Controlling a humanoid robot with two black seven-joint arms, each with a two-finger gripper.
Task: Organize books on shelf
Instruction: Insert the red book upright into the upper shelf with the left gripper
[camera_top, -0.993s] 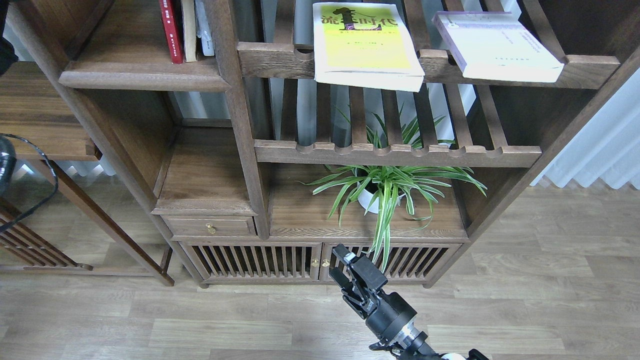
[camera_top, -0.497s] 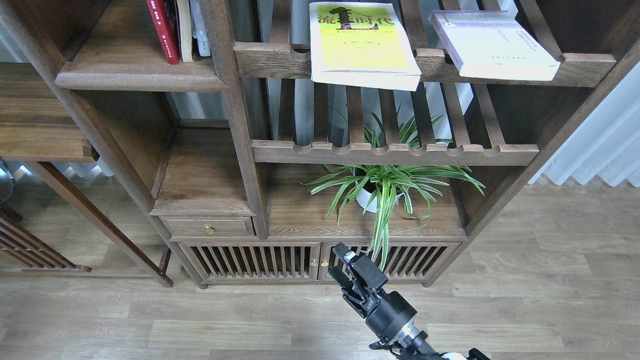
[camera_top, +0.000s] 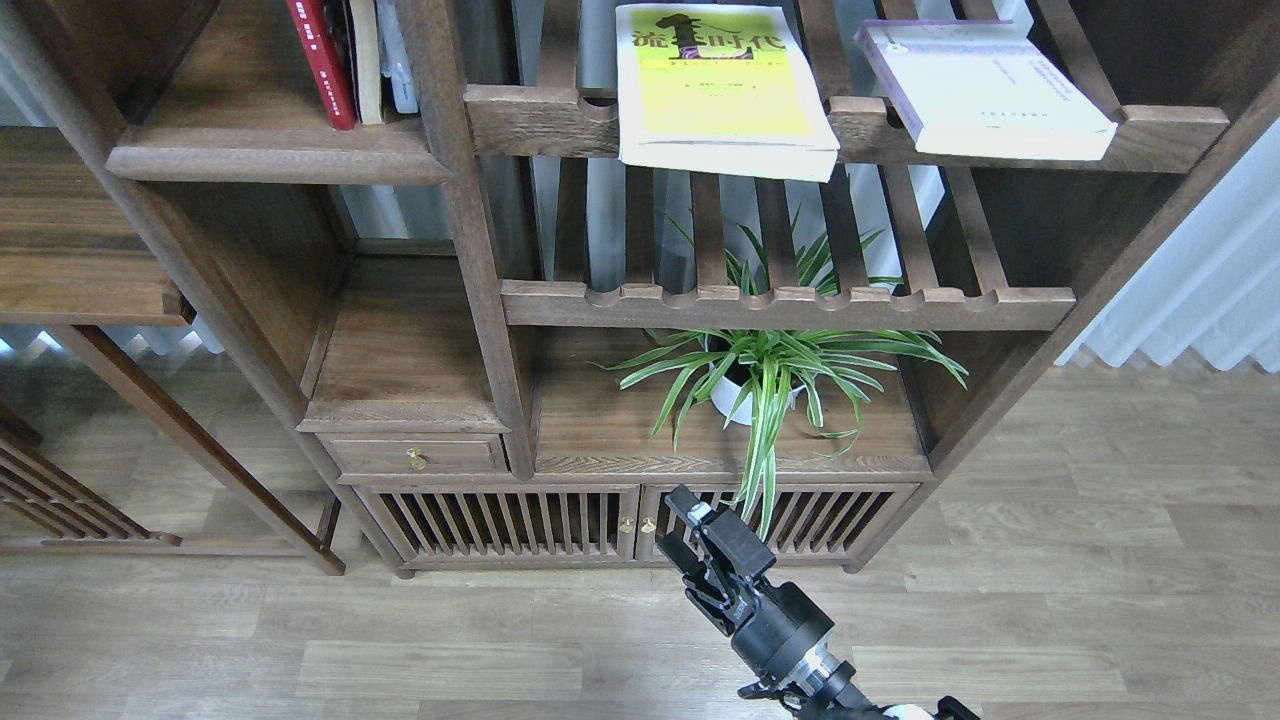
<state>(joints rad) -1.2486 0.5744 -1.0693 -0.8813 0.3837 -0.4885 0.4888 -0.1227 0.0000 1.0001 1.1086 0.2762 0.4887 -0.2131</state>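
The yellow-green paperback with the black Chinese title (camera_top: 722, 90) is lying flat on the upper slatted rack with the notched front rail (camera_top: 530, 120), its lower edge hanging out past that rail. Just to its right on the same rack, apart from it, the white-lavender paperback with the purple spine (camera_top: 985, 90) is lying at a slant, one corner jutting over the rail. You are seeing the dark red book (camera_top: 312, 60) standing upright at the top left, on the solid dark-brown wooden shelf with the thick moulded front edge (camera_top: 275, 160), with thinner pale books (camera_top: 385, 55) pressed beside it. Below the two flat books, a second slatted rack (camera_top: 785, 305) is sitting empty-handed of books, and under it a green striped plant in a white pot (camera_top: 770, 385) is standing on the cabinet's worktop (camera_top: 600, 430). The right black gripper (camera_top: 690, 540) is hovering low in front of the cabinet doors, well apart from every book, its fingers wide open and holding nothing. The left gripper is out of view.
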